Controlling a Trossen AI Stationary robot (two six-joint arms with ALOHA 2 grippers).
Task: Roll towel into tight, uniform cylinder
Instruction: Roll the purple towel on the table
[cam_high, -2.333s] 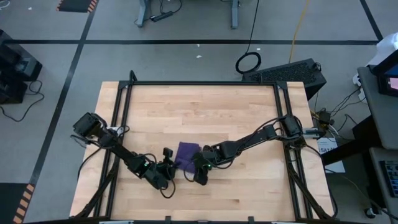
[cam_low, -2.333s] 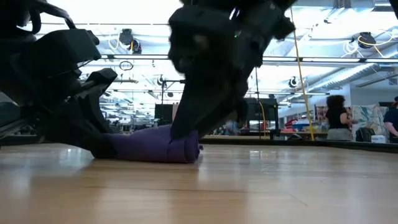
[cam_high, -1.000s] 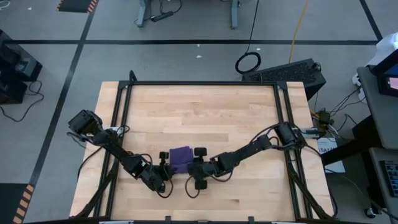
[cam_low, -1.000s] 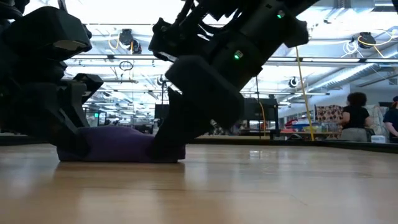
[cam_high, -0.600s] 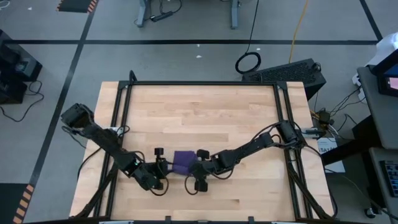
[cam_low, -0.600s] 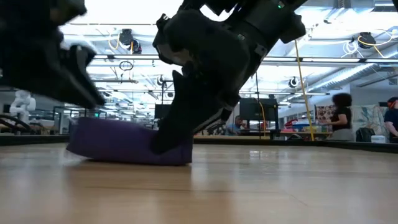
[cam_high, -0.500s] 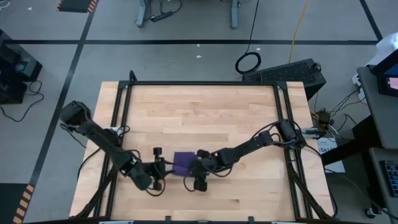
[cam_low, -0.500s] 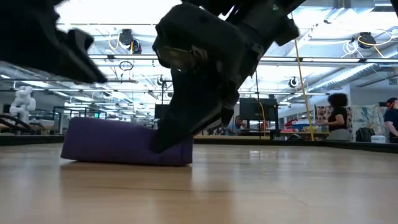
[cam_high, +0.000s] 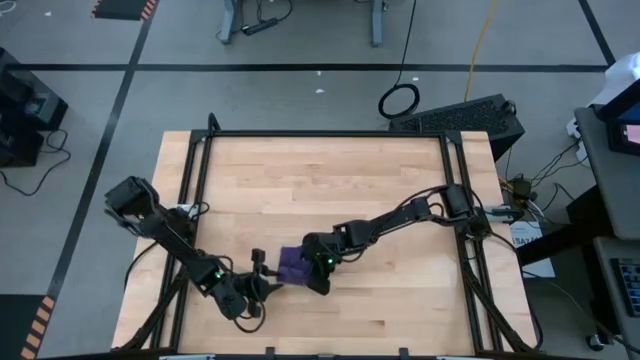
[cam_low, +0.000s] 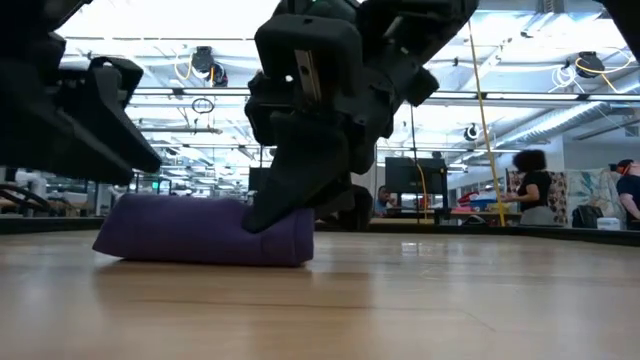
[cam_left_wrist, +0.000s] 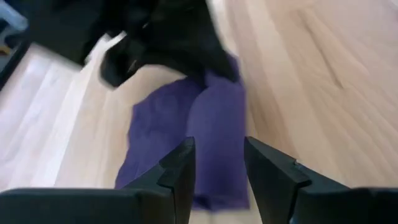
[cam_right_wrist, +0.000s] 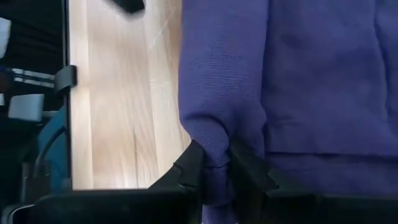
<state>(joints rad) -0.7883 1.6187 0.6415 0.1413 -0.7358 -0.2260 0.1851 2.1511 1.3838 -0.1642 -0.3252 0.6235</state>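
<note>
Softness is the main handling trait of the towel (cam_high: 292, 263): a light, limp cloth that should bunch and sag wherever it is pinched and spring loose if let go, so a tight roll likely needs steady tension along the whole edge, not at one point. It looks neither fragile nor slippery; the knit surface should give the pads good friction, though on the smooth wood the bundle could slide rather than turn. The best hold seems to be a thick folded edge at each end of the bundle, so both ends turn together and the cylinder stays even.

It lies on the wooden tabletop (cam_high: 330, 190), toward the near edge and roughly midway across, between the two arms. The right claw (cam_right_wrist: 211, 167) is pressed together on a fold of purple cloth at one end, the fabric puckering between its fingers (cam_right_wrist: 186, 168). The left claw (cam_left_wrist: 217, 165) stands spread just short of the other end, nothing between its fingers, the towel (cam_left_wrist: 186, 134) lying just ahead of it.

The cloth is solid purple, with no tag in sight. In the low view the towel (cam_low: 205, 238) is a low, flattish bundle, about even in height along most of its length and tapering at the left claw's end, not yet a uniform cylinder.
</note>
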